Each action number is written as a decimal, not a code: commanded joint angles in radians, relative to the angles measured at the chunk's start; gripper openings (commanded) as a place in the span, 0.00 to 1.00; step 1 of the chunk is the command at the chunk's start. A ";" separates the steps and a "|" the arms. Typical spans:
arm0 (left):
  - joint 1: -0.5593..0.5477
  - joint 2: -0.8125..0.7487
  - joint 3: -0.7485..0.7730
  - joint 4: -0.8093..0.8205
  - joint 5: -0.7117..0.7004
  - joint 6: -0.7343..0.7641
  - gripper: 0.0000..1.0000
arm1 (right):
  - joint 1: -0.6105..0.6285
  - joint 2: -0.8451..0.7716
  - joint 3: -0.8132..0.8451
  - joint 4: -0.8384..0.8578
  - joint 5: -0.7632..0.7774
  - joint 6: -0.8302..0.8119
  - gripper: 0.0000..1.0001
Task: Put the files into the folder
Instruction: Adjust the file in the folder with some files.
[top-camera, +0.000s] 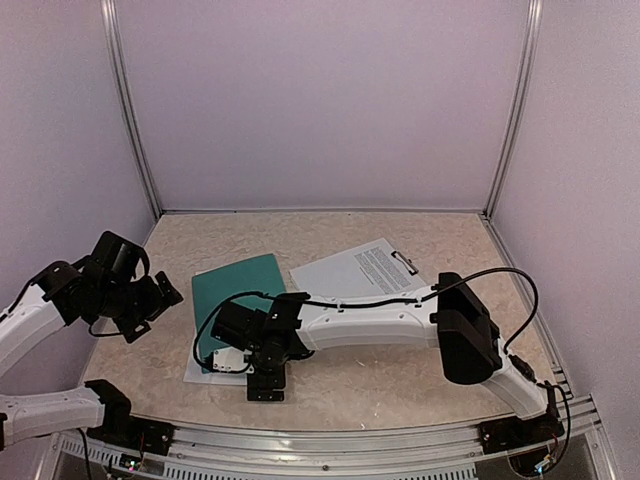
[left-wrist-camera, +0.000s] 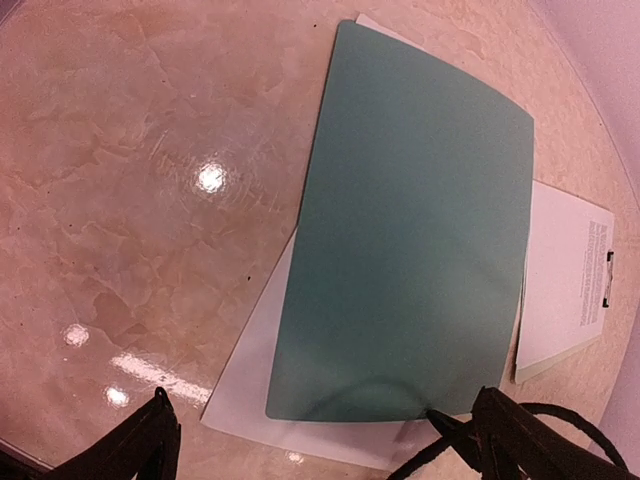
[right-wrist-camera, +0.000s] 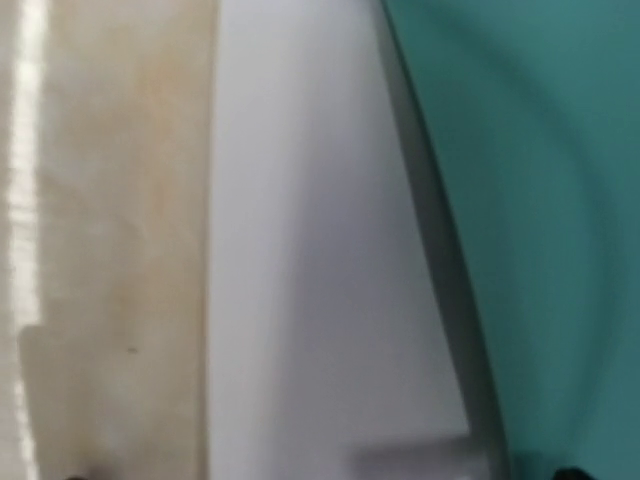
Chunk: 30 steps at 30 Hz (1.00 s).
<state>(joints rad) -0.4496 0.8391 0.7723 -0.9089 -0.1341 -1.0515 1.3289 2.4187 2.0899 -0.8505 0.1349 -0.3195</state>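
The dark teal folder (top-camera: 236, 290) lies shut on the table; it takes up about a third of the left wrist view (left-wrist-camera: 410, 230). A white sheet (top-camera: 200, 372) sticks out from under its near and left edges (left-wrist-camera: 255, 385); whether it is inside the folder I cannot tell. Another white sheet with black text (top-camera: 362, 270) lies to the folder's right under a metal clip (left-wrist-camera: 572, 285). My right gripper (top-camera: 228, 356) is low over the white sheet beside the folder's near edge, jaws wide apart (right-wrist-camera: 320, 474). My left gripper (top-camera: 165, 296) hovers left of the folder, open and empty (left-wrist-camera: 325, 445).
The right arm (top-camera: 370, 322) stretches across the table over the folder's near right corner, its cable looping above the folder. White walls and metal posts close in the back and sides. A metal rail (top-camera: 330, 440) runs along the near edge.
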 joint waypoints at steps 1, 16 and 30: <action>0.012 0.013 0.025 0.042 0.038 0.044 0.99 | 0.004 0.043 0.031 -0.034 0.073 -0.007 0.99; 0.014 0.036 0.016 0.074 0.066 0.056 0.99 | -0.039 0.052 0.027 -0.057 0.220 0.017 0.97; 0.014 0.068 -0.021 0.081 0.090 0.066 0.99 | -0.097 0.001 -0.050 -0.067 0.299 0.041 0.96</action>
<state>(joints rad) -0.4438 0.9031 0.7723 -0.8371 -0.0586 -1.0000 1.2530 2.4371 2.0995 -0.8749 0.3946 -0.2958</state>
